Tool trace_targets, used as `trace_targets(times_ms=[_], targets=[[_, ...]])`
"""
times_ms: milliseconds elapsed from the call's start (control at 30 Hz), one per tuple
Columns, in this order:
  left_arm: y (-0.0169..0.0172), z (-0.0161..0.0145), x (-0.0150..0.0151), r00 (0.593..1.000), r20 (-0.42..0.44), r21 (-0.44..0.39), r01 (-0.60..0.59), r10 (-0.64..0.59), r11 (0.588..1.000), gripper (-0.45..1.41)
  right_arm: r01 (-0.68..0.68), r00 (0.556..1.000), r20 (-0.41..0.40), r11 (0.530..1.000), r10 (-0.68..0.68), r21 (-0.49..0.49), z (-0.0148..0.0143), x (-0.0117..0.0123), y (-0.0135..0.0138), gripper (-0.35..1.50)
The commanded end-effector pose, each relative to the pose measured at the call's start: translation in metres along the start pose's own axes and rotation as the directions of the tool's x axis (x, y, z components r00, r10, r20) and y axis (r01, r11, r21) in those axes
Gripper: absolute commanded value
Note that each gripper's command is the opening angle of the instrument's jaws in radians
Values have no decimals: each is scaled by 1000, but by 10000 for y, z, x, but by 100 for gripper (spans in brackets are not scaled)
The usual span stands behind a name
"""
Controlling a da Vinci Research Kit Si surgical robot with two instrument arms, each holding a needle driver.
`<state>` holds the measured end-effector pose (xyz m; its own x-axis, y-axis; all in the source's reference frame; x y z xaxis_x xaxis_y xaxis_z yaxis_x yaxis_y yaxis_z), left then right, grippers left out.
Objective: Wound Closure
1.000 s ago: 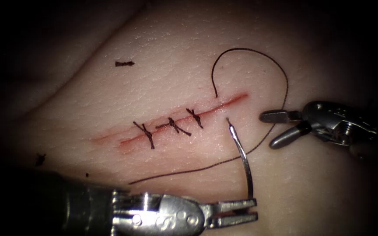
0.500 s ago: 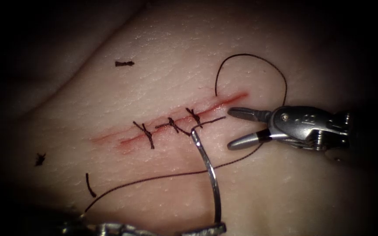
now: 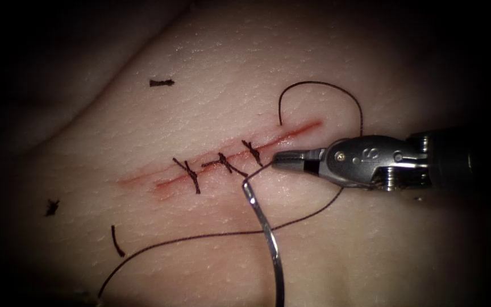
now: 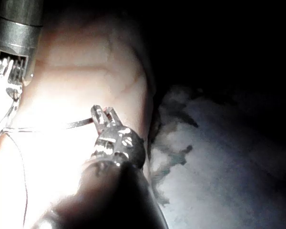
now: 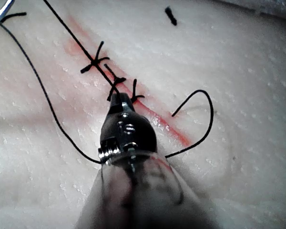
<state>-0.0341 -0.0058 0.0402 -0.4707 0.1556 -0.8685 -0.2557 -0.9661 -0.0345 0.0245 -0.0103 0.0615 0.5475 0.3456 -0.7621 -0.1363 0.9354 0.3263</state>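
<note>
We see the tissue (image 3: 211, 74) with its cut (image 3: 223, 162) carrying three tied stitches (image 3: 223, 164). Our right tool (image 3: 282, 160) sits at the cut's right part, jaws clamped on the thread (image 3: 257, 170) just behind the needle (image 3: 265, 227), likely to manage the strand. Our left tool (image 4: 105, 113) grips the needle's lower end, so the needle hangs free above the tissue, not in it.

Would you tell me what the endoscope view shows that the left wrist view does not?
Endoscope: the cut with three stitches, and the right tool's jaws shut on the thread right of them. Left wrist: the left tool, jaws shut on the needle near one end. Both: needle, right tool and tissue; the needle lies out of the tissue.
</note>
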Motion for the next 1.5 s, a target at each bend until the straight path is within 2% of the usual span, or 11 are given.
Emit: trace_targets(times_ms=[33, 167, 367, 633, 900, 1100, 1200, 1233, 1267, 1367, 1500], targets=[[7, 4, -2, 1000, -1, 0, 2, -2, 1000, -45, 7, 1000, 10, 1000, -7, -13, 9, -5, -1, -22], [9, 0, 0, 1000, 1, 1, -4, 4, 1000, -45, 38, 999, 27, 999, -37, -17, 10, -4, -4, -35], [8, -2, -1, 1000, -2, 5, -8, 8, 1000, -45, 54, 998, 28, 998, -55, 18, 3, 1, -19, -35], [-8, 1, -20, 1000, 11, 49, -9, 8, 999, -45, 30, 999, -13, 999, -30, 24, -39, 25, -46, -35], [-21, 4, -60, 998, 52, 134, -23, 16, 991, -45, 23, 999, -46, 999, -21, 33, -62, 60, -113, -35], [-6, -32, -43, 998, 47, 206, -42, 33, 978, -45, 27, 995, -99, 998, -21, 56, -70, 94, -177, -35], [-3, -42, -37, 998, 53, 215, -52, 41, 975, -45, 17, 992, -129, 999, -11, 48, -69, 102, -176, -35], [-3, -47, -36, 998, 52, 220, -50, 40, 974, -45, 13, 991, -130, 999, -7, 46, -69, 104, -173, 15], [-4, -54, -35, 998, 52, 226, -54, 43, 973, -45, 1, 990, -144, 999, 5, 39, -69, 108, -164, 103], [-10, -68, -38, 998, 44, 239, -47, 38, 970, -45, -18, 984, -178, 1000, 21, 20, -75, 113, -152, 133], [-23, -98, -46, 999, 39, 271, -35, 25, 962, -45, -22, 976, -215, 1000, 20, -8, -93, 118, -130, 143]])
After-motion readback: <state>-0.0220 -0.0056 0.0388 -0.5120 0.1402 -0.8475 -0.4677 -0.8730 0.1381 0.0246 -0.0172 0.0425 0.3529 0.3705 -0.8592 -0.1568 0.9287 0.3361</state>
